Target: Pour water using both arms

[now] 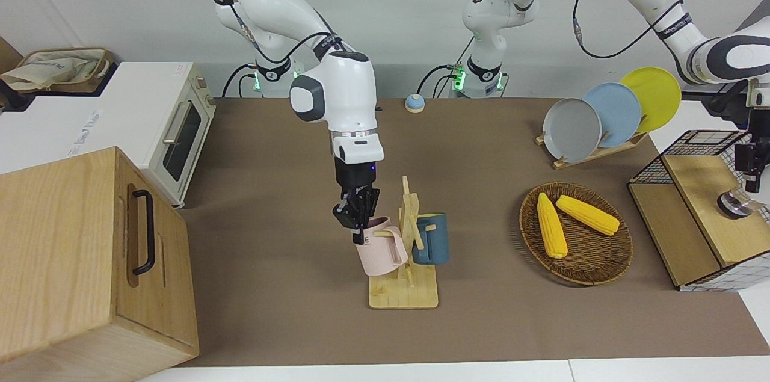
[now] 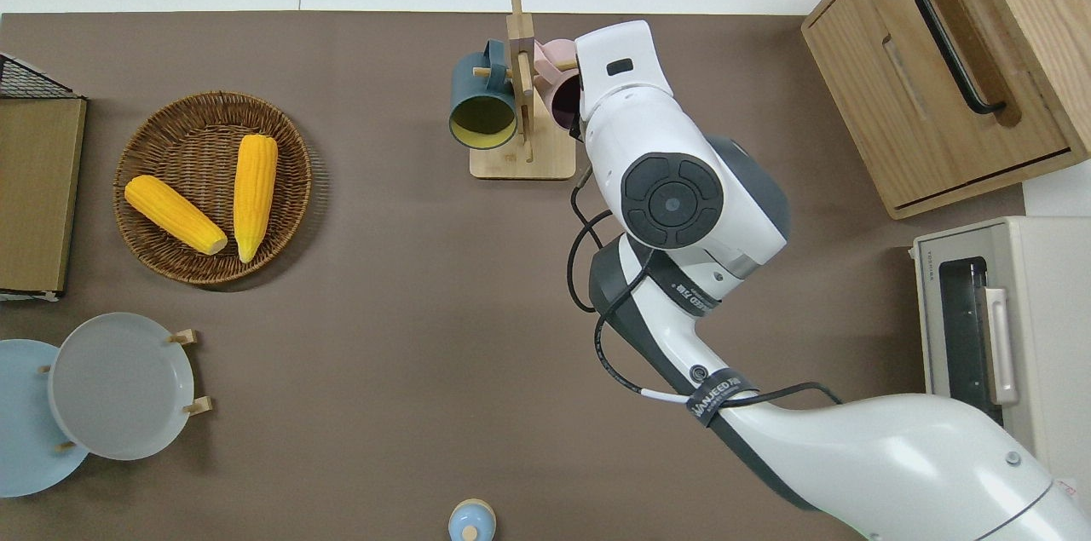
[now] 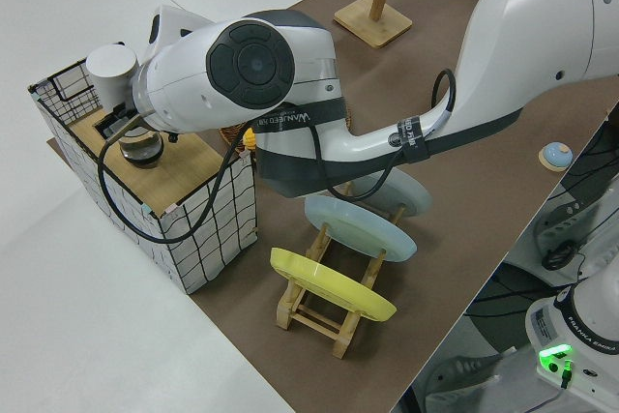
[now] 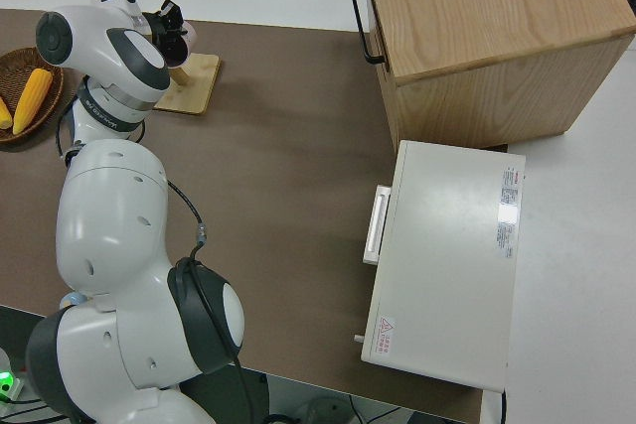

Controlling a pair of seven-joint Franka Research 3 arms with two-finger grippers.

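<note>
At the far edge of the table, midway along it, the right gripper comes down from above with its fingers clamped on the rim of the pink mug, on the side of the mug toward the right arm's end of the table. The mug is tilted, its mouth turned up and toward the robots, and its handle sits against a peg of the wooden mug rack. It is a pale pink, smooth-walled mug with a darker inside and some dark lettering near the rim, too small to read. A dark blue mug with a yellow inside hangs on the rack's opposite side. Nearest the robots a small blue bell sits on the brown mat. Toward the left arm's end, a wooden plate rack holds a grey plate, a light blue plate and a yellow plate on edge. Farther out, a round wicker basket holds two yellow corn cobs lying side by side. Beside it, at the table's end, the left gripper hangs over a wire crate with a wooden top, holding a small white-and-glass object over that top. At the right arm's end stand a white toaster oven and, farther out, a wooden cabinet.
</note>
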